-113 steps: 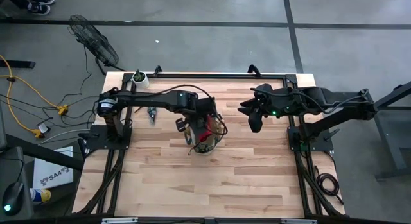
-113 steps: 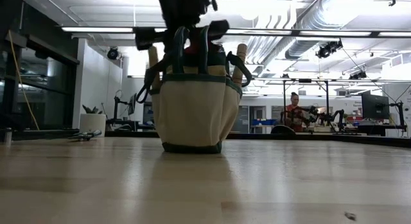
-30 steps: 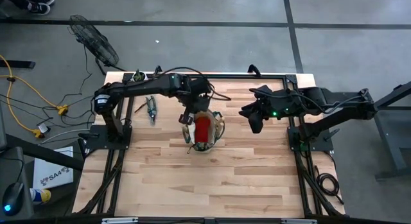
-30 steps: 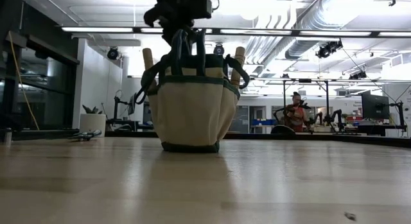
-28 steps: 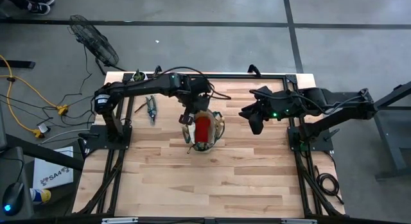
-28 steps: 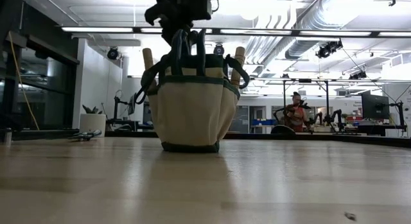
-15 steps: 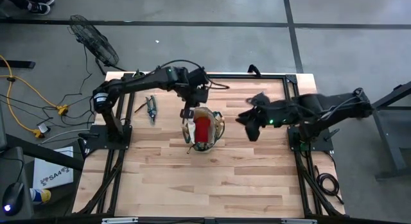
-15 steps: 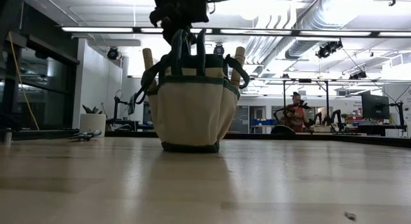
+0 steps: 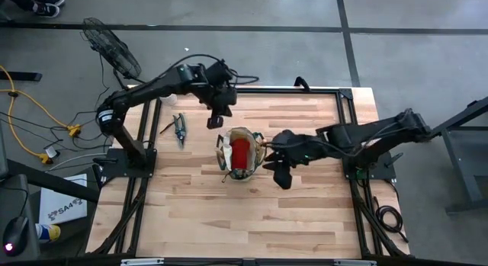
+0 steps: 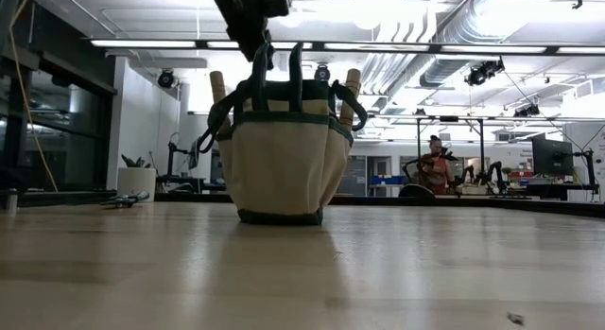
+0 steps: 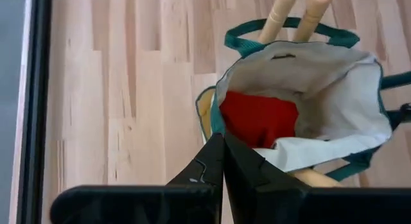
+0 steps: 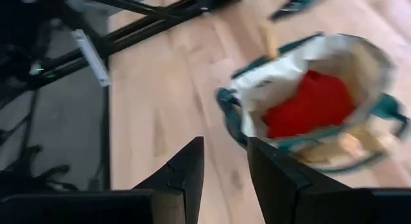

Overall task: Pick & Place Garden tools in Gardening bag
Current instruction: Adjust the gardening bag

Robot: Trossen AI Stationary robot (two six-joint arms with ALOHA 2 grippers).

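**Bag upright mid-table, both grippers clear of it**

While the gardening bag stands upright near the middle of the table, neither gripper touches it. In the high view the tan tote with green trim shows a red glove in its open mouth. In the low view two wooden handles stick up at its sides and green loop handles rise above the rim. The left wrist view looks down into the bag and shows the glove lying inside, with two pale wooden handles poking out at one edge.

The left gripper hangs above the table just beyond the bag's far-left side, apart from it. Its jaws are pressed together with nothing between them, as the left wrist view shows: the two dark fingers meet at a point.

The right gripper sits just beside the bag's right side, slightly nearer the front edge. Its fingers stand partly apart with only bare wood showing in the gap, so it holds nothing.

One pair of pruning shears lies on the table well to the left of the bag, near the left arm's base. A small white pot stands at the far-left corner in the low view.
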